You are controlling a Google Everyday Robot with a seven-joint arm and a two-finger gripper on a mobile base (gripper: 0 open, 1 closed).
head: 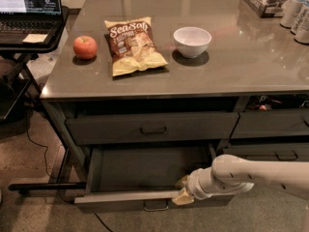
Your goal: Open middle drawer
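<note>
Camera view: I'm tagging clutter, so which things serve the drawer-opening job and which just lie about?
Job: middle drawer, pulled out; its handle; gripper at its front edge.
Lying about: apple, chip bag, white bowl, laptop, cans, closed drawer above.
</note>
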